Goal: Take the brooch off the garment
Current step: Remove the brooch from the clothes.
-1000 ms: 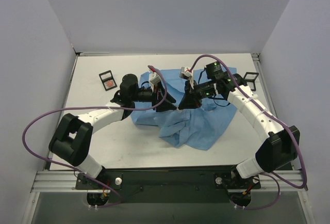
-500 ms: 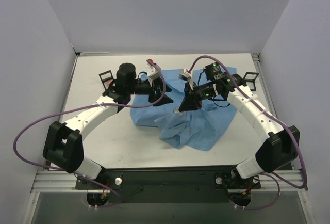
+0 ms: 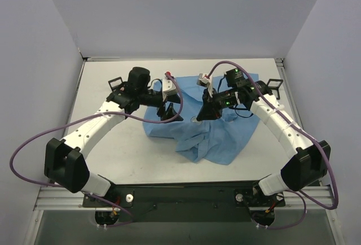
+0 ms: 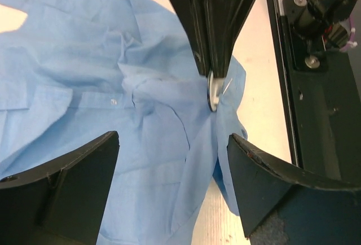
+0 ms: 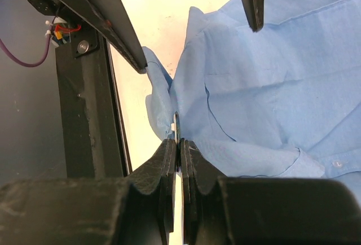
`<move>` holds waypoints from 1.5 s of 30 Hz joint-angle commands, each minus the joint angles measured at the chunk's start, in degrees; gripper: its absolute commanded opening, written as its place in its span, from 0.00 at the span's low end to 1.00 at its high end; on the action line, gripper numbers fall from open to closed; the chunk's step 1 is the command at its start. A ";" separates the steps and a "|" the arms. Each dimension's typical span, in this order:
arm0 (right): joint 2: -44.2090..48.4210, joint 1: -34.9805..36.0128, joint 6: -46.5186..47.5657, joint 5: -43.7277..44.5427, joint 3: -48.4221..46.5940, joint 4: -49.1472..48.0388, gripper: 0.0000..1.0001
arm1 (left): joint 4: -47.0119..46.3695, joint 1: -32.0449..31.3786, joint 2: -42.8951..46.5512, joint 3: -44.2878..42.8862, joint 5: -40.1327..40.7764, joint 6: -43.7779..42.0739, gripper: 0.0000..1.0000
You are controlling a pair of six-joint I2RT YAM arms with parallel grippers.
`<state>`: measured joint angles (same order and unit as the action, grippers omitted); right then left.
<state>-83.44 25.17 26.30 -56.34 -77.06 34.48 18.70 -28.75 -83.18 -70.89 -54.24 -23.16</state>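
The light blue shirt point(image 3: 217, 135) lies crumpled mid-table. My right gripper point(image 3: 198, 117) is shut on the brooch point(image 5: 176, 125), which shows edge-on as a thin disc between the fingertips, held in the air well above the shirt point(image 5: 254, 87). In the left wrist view the brooch point(image 4: 213, 91) shows as a silvery disc with a pin, held by the right gripper's fingers point(image 4: 217, 25) well above the shirt point(image 4: 84, 70). My left gripper point(image 4: 173, 138) is open and empty, hovering over the shirt just left of the brooch; it also shows in the top view point(image 3: 170, 113).
One black rectangular frame point(image 3: 274, 86) lies at the back right, another point(image 3: 115, 81) at the back left beside the left arm. The black front rail point(image 4: 316, 115) runs along the near table edge. Purple cables loop from both arms.
The left gripper drew back a little from the right gripper's tips. The right gripper stayed shut on the brooch, nearly still.
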 commanded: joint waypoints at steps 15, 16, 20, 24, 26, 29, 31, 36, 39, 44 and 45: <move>1.09 -0.03 -3.28 -0.44 -2.22 -2.05 0.00 | 0.81 -4.38 -1.46 4.71 -4.39 -1.63 0.80; 1.09 -0.03 -3.28 -0.53 -2.13 -2.05 0.00 | 0.81 -4.82 -1.72 4.80 -4.39 -1.63 0.77; 1.70 -0.03 -3.10 -0.35 -1.61 -2.57 0.00 | 0.73 -5.70 -2.87 4.45 -4.56 -1.01 0.51; 2.05 -0.12 -3.01 -0.09 -0.90 -3.28 0.00 | 0.02 -6.14 -3.83 4.10 -4.39 0.22 0.25; 2.14 -0.12 -3.01 0.00 -0.55 -3.45 0.00 | -0.33 -6.31 -3.92 4.01 -4.21 0.66 0.16; 2.23 -0.12 -3.10 0.09 -0.29 -3.63 0.00 | -0.59 -6.58 -3.92 4.10 -4.03 0.92 0.01; 2.14 -0.12 -3.36 0.09 -0.11 -4.07 0.00 | -1.03 -6.67 -4.01 4.10 -4.03 1.45 0.00; 1.52 -0.03 -4.42 0.26 0.15 -4.95 0.00 | -1.91 -6.76 -3.66 4.54 -4.03 1.89 0.00; 1.26 0.06 -5.38 0.70 0.68 -6.00 0.00 | -2.00 -6.76 -3.57 4.62 -4.30 1.97 0.00; 0.21 0.41 -8.02 1.58 1.64 -8.99 0.00 | -2.79 -6.76 -3.04 5.41 -4.12 2.06 0.00; 0.03 0.49 -8.37 1.67 1.65 -9.43 0.00 | -2.88 -6.76 -2.96 5.68 -4.21 2.15 0.00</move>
<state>-83.15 25.19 20.64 -54.28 -75.81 28.97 18.70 -34.96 -87.20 -65.89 -56.93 -21.41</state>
